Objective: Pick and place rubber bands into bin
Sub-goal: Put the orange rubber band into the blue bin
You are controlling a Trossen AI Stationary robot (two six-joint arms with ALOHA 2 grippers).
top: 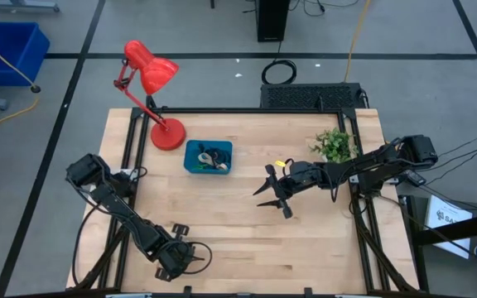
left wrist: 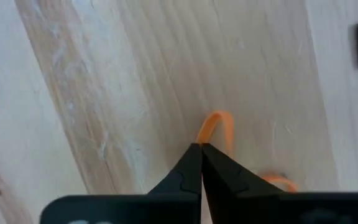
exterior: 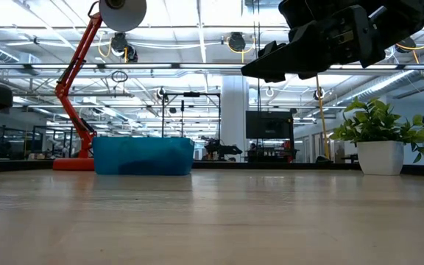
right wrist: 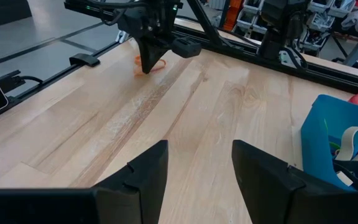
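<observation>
Left wrist view showed the left hand (left wrist: 201, 149) pinched shut on an orange rubber band (left wrist: 219, 127); lifting slowly seemed best.

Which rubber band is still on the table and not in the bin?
The orange rubber band, pinched by the shut left gripper near the table's front edge. The others lie inside the teal bin.

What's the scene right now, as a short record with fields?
left pincer: shut on orange band, down at the table's near edge
right pincer: open, empty, raised over mid-table
bin: beside the lamp, several bands already inside
plant: far right corner, beside the right arm
step: band pinched, not yet lifted
</observation>
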